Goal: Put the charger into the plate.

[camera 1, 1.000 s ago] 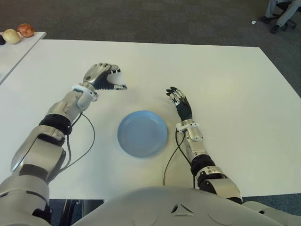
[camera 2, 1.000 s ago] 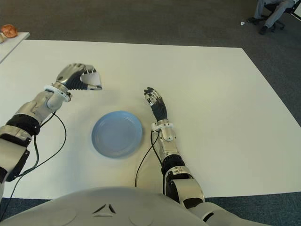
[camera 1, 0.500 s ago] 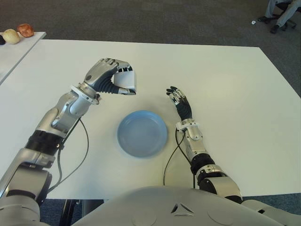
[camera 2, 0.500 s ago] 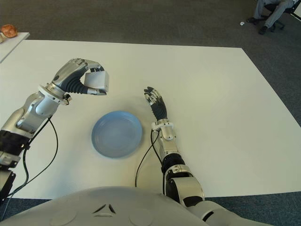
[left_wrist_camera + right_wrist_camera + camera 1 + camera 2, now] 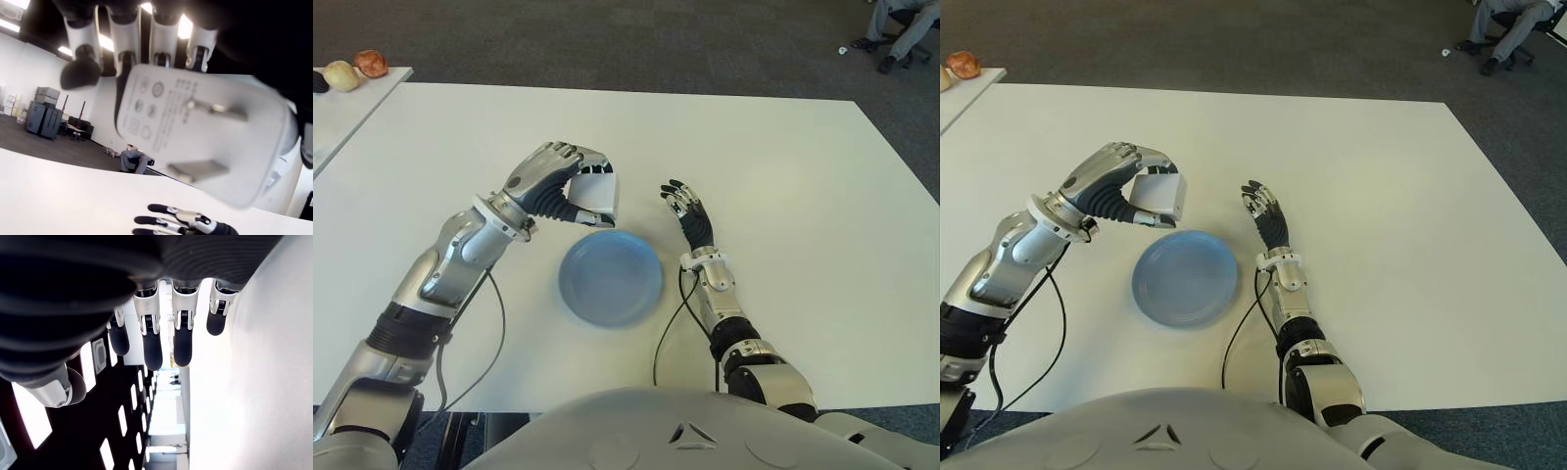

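The left hand [image 5: 551,183] is clamping the white charger [image 5: 594,195] by its flat sides, above the table [image 5: 783,147] near the blue plate's [image 5: 610,278] far rim; the block looks rigid, light and smooth. The right hand [image 5: 687,211] is showing beside the plate, fingers relaxed.

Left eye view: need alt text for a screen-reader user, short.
The robot's left hand holds a white charger just above the far left edge of an empty blue plate on a white table. Its right hand shows open, right of the plate.
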You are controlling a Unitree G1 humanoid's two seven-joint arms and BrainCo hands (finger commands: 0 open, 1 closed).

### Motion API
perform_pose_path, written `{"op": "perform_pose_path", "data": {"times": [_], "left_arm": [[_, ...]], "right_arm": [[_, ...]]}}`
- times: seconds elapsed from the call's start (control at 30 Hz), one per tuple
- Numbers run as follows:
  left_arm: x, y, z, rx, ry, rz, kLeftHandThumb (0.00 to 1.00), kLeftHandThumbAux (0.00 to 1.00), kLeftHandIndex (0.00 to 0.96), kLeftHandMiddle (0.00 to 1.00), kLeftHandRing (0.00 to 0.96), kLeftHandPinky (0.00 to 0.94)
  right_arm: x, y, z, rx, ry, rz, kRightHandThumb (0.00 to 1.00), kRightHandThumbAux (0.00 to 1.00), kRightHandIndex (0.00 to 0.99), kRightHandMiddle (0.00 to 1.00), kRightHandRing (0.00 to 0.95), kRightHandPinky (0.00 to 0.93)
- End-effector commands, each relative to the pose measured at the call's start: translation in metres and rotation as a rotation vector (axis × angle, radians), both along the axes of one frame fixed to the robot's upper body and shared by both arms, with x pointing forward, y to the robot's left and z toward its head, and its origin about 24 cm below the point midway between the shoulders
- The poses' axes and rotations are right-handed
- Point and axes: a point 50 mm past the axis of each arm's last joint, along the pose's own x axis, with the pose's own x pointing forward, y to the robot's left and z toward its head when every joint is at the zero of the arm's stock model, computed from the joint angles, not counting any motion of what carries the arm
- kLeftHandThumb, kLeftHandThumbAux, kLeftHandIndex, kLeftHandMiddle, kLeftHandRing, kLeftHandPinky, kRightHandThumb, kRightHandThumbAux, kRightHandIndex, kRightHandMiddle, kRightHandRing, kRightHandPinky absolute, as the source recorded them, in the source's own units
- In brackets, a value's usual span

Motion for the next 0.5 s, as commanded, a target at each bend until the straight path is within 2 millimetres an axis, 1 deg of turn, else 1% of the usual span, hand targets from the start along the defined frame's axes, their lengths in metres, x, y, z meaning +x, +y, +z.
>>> {"op": "perform_pose_path", "data": {"times": [0.03,0.2,0.33,0.5], "left_arm": [[-0.005,-0.001,-0.003,-0.015,0.037,-0.012,0.855,0.667,0.401,0.531,0.86,0.815],[-0.006,-0.004,-0.005,-0.012,0.035,-0.034,0.855,0.667,0.402,0.532,0.859,0.813],[-0.009,-0.01,-0.008,0.029,0.018,-0.075,0.856,0.666,0.403,0.532,0.848,0.817],[-0.015,-0.015,-0.016,0.072,0.089,-0.105,0.856,0.666,0.402,0.533,0.842,0.812]], "right_arm": [[-0.033,-0.005,-0.043,0.004,0.228,-0.022,0.0,0.462,0.16,0.248,0.209,0.081],[-0.033,-0.005,-0.042,0.005,0.226,-0.022,0.0,0.46,0.159,0.247,0.208,0.079],[-0.033,-0.004,-0.042,0.003,0.223,-0.025,0.0,0.463,0.162,0.251,0.213,0.081],[-0.032,-0.004,-0.042,0.005,0.224,-0.024,0.0,0.469,0.163,0.254,0.215,0.081]]}}
